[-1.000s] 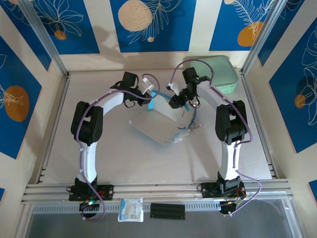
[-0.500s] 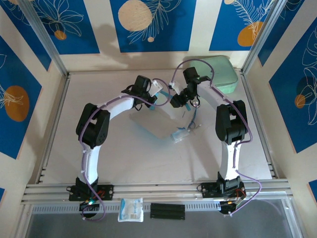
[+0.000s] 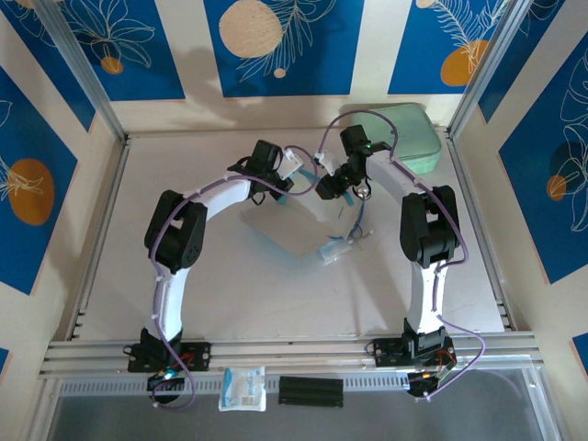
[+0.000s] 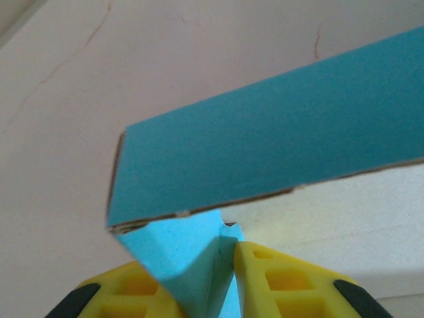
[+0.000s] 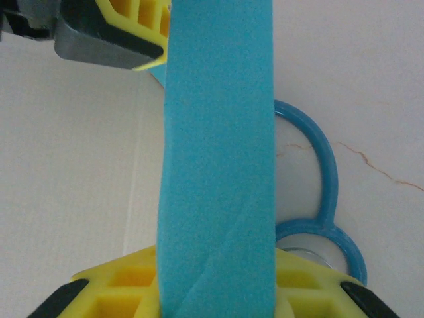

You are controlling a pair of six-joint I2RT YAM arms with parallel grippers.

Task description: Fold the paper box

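Note:
The paper box [image 3: 289, 230] lies partly folded mid-table, grey-white side up, its far edge lifted between both grippers. My left gripper [image 3: 294, 176] is at the far left corner. In the left wrist view a creased light-blue flap [image 4: 192, 258] sits pinched between the yellow fingers [image 4: 278, 278] of that gripper [image 4: 212, 255], under a long blue panel [image 4: 265, 146]. My right gripper [image 3: 327, 190] is close beside it, shut on a blue strip of the box [image 5: 218, 152] that runs up from its jaws [image 5: 215, 265].
A mint-green rounded case [image 3: 395, 133] stands at the far right. A blue ring [image 5: 328, 192] lies on the table just right of the right gripper. A small white-and-blue piece [image 3: 335, 250] lies by the box's near right corner. A plastic packet [image 3: 243, 388] and a black block [image 3: 310, 390] sit on the front rail.
The left arm has swung right, bringing its gripper close to the right one, and the box's raised far part now lies lower. The right arm has not moved.

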